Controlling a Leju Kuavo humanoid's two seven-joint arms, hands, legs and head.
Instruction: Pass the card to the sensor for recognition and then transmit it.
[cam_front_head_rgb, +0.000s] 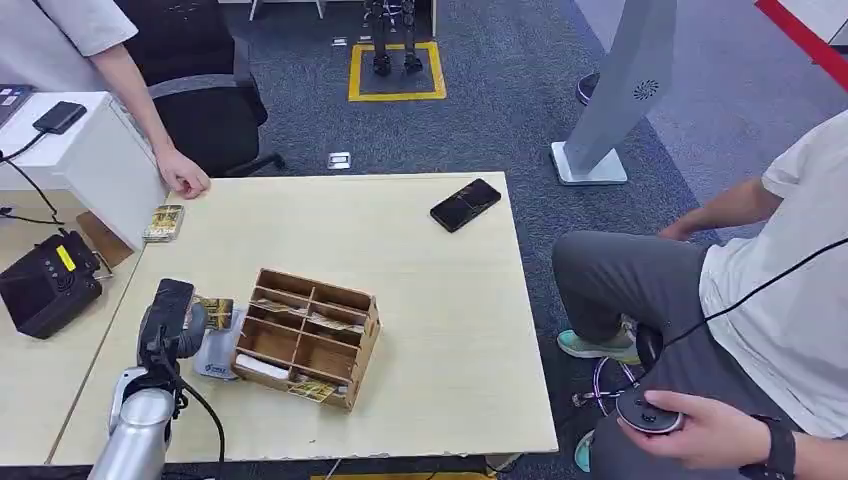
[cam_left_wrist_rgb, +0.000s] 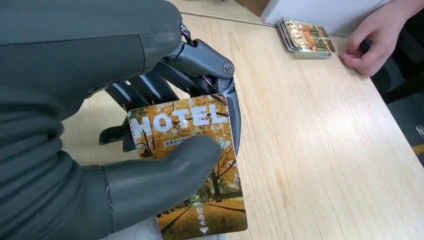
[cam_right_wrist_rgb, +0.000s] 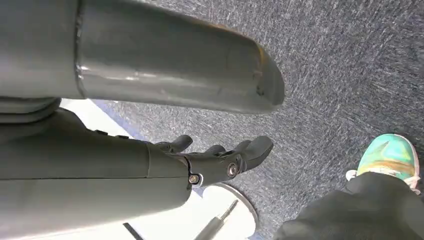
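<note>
We see a wide wooden desk (cam_front_head_rgb: 420, 300), and on it our left hand (cam_front_head_rgb: 185, 325) holds the hotel card (cam_left_wrist_rgb: 187, 165) just above the surface, close beside the wooden organizer (cam_front_head_rgb: 305, 338). The thumb presses on the printed face and the dark fingers (cam_left_wrist_rgb: 150, 90) support it from behind, so the card is gripped. Our right hand (cam_right_wrist_rgb: 215, 160) hangs over the carpet with the fingers loosely apart and holds nothing.

We think the main risk is that the card slips: the thumb covers only the middle part, and a large part of the card sticks out free. A quick turn of the wrist can rotate it or drop it. The card can also catch on the organizer wall, which stands very near.

We take the small grey device (cam_front_head_rgb: 215, 355) under the hand to be the sensor, but we cannot be sure. Farther away lie a stack of cards (cam_front_head_rgb: 163, 222) beside a person's hand (cam_front_head_rgb: 183, 175), a black phone (cam_front_head_rgb: 465, 204) and a black machine (cam_front_head_rgb: 48, 283) on the next desk. A seated person (cam_front_head_rgb: 720, 330) is at the right, well apart.
</note>
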